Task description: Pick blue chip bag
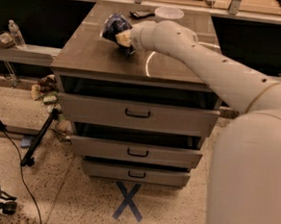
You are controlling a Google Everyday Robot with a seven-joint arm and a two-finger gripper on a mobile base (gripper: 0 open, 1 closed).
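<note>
Sitting at the blue chip bag (113, 25), the tool (123, 39) is near a bowl (169, 13).

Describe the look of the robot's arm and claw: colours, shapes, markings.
The arm is smooth, cream-white and tubular, thickening toward a bulky rounded shoulder, with small dark dots along its top. No cables show. The claw, at the blue chip bag on the cabinet top, looks pale yellowish.
</note>
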